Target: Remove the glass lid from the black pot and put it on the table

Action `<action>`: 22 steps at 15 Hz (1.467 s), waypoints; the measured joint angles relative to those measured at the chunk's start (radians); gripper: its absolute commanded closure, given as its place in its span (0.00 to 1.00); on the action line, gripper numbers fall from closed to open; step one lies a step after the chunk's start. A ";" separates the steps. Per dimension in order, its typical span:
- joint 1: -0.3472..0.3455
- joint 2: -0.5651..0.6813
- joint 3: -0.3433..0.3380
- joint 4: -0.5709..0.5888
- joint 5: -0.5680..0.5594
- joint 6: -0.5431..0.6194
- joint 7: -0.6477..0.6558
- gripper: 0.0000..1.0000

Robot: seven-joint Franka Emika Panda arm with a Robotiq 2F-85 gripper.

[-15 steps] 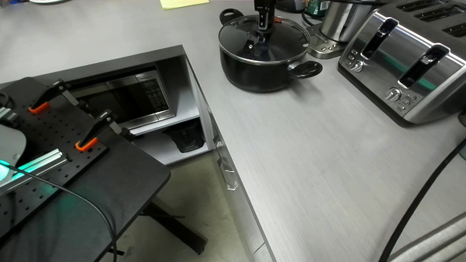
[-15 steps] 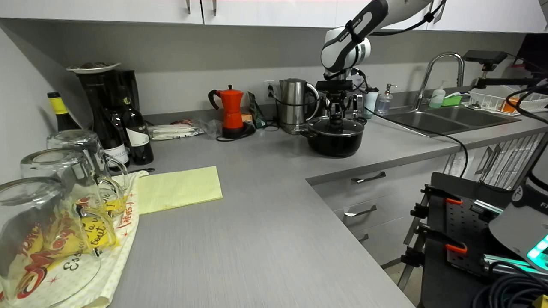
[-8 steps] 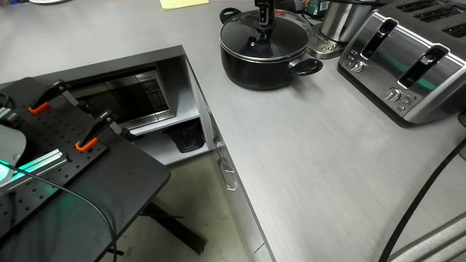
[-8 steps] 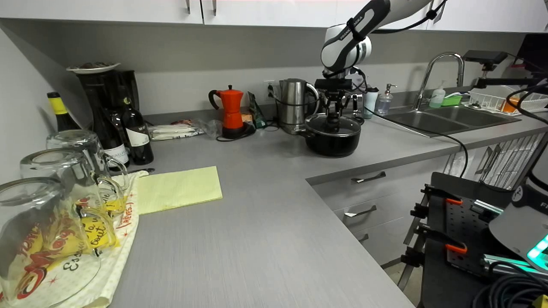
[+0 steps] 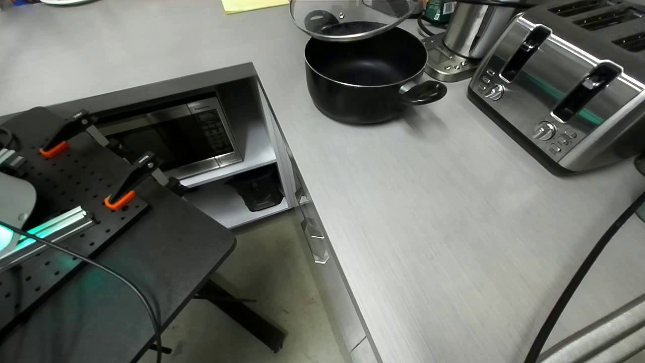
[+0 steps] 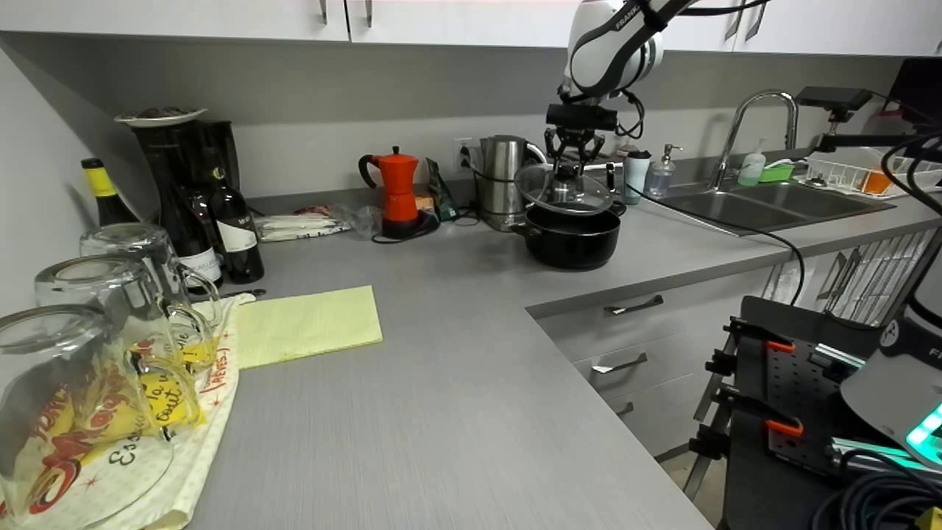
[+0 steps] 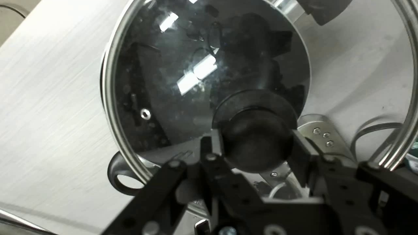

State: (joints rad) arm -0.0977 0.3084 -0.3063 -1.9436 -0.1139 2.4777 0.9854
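Note:
The glass lid [image 6: 585,200] hangs tilted just above the black pot [image 6: 570,246] in an exterior view. In another exterior view, the lid [image 5: 347,36] is partly cut off by the top edge, over the far side of the uncovered pot [image 5: 347,103]. My gripper [image 6: 567,165] is shut on the lid's black knob. In the wrist view, the two fingers of the gripper [image 7: 256,140] press on either side of the knob, with the lid's glass [image 7: 183,114] spread below. The pot stands upright on the light grey counter [image 5: 428,212], which also shows in an exterior view [image 6: 412,427].
A steel kettle [image 6: 500,177] stands close behind the pot. A toaster [image 5: 559,85] is beside it. A red moka pot [image 6: 398,188], a yellow cloth [image 6: 309,324] and glass mugs [image 6: 66,383] are on the counter. The counter's inner edge [image 6: 589,294] runs near the pot.
The lid has come up off the pot in my gripper and now tilts above it. The arm has risen. The pot's dark inside now shows.

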 measured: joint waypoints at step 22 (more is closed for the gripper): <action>0.210 0.083 0.219 0.129 -0.193 -0.085 -0.028 0.75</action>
State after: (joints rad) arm 0.1121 0.3910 -0.0874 -1.8148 -0.3071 2.3929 0.9574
